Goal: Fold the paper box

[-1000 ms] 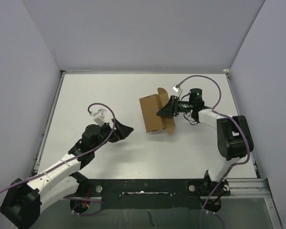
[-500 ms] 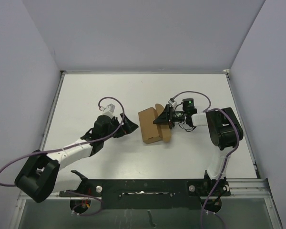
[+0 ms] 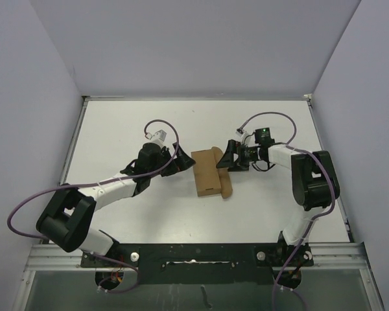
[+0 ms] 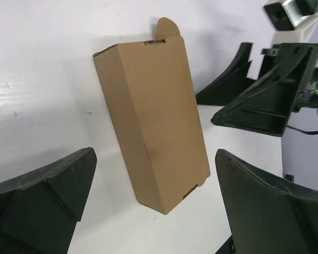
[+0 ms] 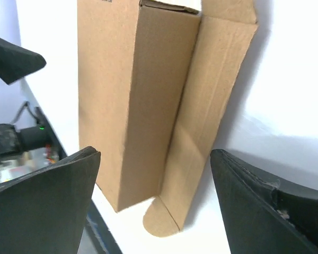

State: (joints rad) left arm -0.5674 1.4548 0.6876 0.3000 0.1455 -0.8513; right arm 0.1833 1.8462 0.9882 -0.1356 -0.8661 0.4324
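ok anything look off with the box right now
One thing: the paper box is formed, but a long flap with a rounded tab juts out unfolded along the side facing the right hand, not tucked in. No tears or crushing show.

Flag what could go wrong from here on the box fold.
1. The paper box lies unheld between the open left gripper and open right gripper: a one-sided push may just slide it.
2. Its long side flap lies splayed beside it, untucked: hard to catch, easy to crease.
3. The grippers face each other closely across the box and could collide.
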